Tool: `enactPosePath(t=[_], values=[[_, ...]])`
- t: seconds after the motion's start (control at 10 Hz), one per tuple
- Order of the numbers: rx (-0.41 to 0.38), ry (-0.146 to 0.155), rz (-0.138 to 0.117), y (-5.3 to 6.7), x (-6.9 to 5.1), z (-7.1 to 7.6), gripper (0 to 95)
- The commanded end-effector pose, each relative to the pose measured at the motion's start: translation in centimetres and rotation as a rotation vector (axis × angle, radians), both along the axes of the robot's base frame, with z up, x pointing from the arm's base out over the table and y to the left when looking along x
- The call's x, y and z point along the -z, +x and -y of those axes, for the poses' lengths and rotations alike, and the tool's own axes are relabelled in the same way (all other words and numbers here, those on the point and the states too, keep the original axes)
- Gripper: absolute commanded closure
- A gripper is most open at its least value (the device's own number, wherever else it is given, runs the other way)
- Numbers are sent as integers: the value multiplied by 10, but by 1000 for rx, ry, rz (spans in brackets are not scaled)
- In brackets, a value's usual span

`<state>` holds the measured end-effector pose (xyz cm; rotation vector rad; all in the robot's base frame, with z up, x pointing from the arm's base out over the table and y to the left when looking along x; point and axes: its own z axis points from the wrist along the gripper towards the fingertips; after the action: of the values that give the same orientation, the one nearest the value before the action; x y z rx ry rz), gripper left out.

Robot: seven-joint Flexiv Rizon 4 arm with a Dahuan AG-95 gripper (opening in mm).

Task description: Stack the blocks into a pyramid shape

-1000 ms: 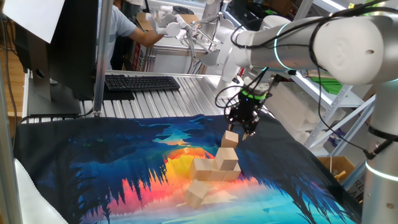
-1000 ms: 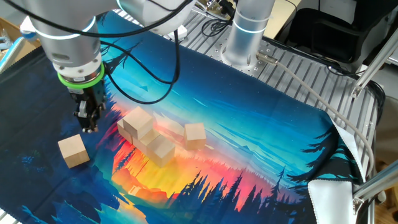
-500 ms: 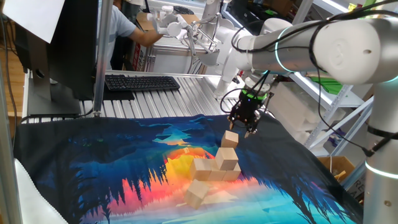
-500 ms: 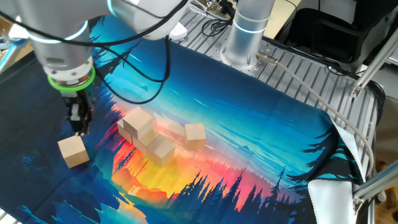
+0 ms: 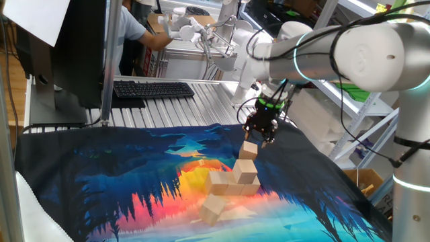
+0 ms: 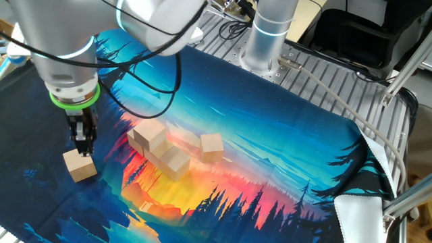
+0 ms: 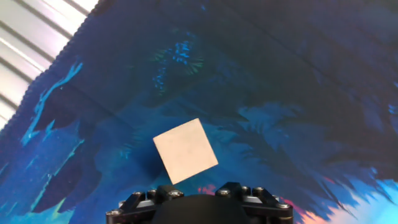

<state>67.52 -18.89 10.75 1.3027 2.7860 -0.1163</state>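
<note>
Above lone block point(image 6: 80, 166) gripper point(image 6: 82, 143) hovers, jaw gap unclear; other blocks point(image 6: 166, 150) clustered well apart

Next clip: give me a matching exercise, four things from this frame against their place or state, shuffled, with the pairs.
1. lone block
2. tool
3. keyboard
4. block cluster

A. on the bare metal table behind the mat
B. grouped at the mat's orange middle
C. poised just above a single cube
D. alone on dark blue mat

Pairs: 1-D, 2-C, 3-A, 4-B
</note>
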Motion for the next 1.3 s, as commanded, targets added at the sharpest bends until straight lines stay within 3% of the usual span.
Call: enactPosePath(t=[0.1, 0.3, 0.7, 0.8, 1.1, 1.3], values=[[-36, -1, 4, 12, 13, 1, 190], [-71, -9, 18, 16, 23, 1, 190], [-143, -3, 17, 30, 35, 6, 190], [-165, -4, 17, 32, 37, 6, 0], [-176, 10, 17, 33, 38, 5, 0], [-162, 25, 4, 33, 38, 1, 0]])
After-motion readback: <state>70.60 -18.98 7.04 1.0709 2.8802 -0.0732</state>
